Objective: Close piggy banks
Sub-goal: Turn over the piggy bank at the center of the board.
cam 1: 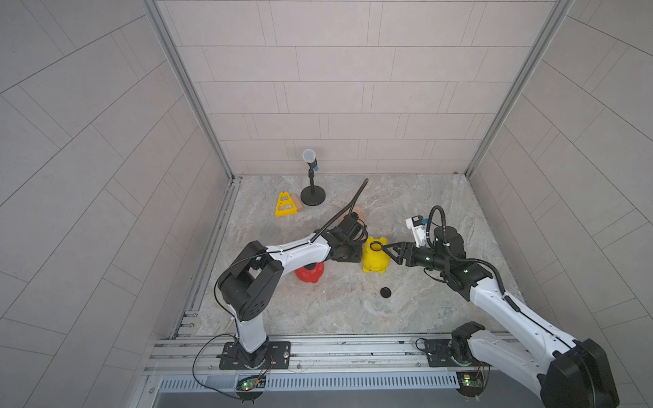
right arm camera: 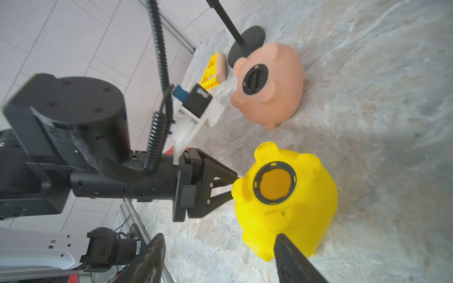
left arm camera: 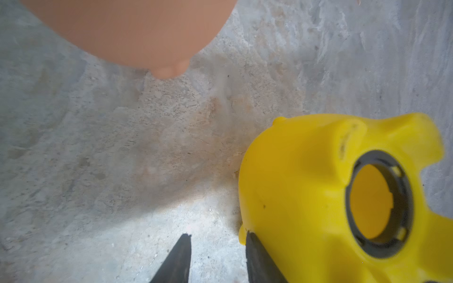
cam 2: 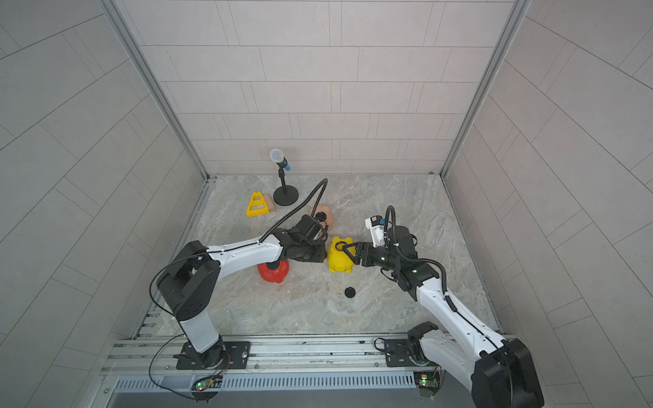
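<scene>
Right wrist view: right tool (right arm camera: 218, 236) spread near yellow piggy bank (right arm camera: 294, 215), left tool (right arm camera: 234, 185) slightly parted, touching it.

Glossy white shells on the left arm (cam 1: 296, 251) and the right arm (cam 1: 509, 314), broken up by chunky black joint housings (cam 1: 247, 286) dotted with small screws. A ribbed black cable (cam 1: 341, 212) runs off the left wrist. Green lights (cam 1: 428, 260) glow on the right forearm, by a white camera bracket (cam 1: 416, 229). Black base plates (cam 1: 254, 355) below. The left hand (right arm camera: 234, 184) and right hand (right arm camera: 219, 235) are black, with triangular-framed fingers.
</scene>
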Tool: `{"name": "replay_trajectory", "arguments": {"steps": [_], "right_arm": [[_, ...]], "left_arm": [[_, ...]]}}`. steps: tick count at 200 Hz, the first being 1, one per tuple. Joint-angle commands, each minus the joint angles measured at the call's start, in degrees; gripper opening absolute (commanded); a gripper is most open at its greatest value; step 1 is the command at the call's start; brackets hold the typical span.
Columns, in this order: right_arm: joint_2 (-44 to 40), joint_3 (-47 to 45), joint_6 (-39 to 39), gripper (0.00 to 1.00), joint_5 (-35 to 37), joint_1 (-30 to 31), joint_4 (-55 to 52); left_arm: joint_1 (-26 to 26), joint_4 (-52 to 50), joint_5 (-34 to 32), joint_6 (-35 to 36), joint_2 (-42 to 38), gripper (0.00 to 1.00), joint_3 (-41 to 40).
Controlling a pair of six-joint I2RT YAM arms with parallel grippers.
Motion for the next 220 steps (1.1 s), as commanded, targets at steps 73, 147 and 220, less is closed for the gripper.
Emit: {"name": "replay_trajectory", "arguments": {"steps": [73, 147, 220], "right_arm": [[-3.3, -0.3, -6.3, 0.75, 13.4, 6.6, -17.5], [2.9, 1.8, -2.9, 0.76, 22.1, 14.7, -15.6], [10.7, 6.2, 1.7, 0.74, 31.6, 20.5, -16.6]], "left_arm": [[0.1, -2.5, -2.6, 1.2, -5.3, 0.42, -1.6], [1.0, -3.1, -2.9, 1.7, -7.3, 0.42, -2.6], [1.6, -2.2, -3.6, 1.4, -9.2, 0.43, -4.8]]}}
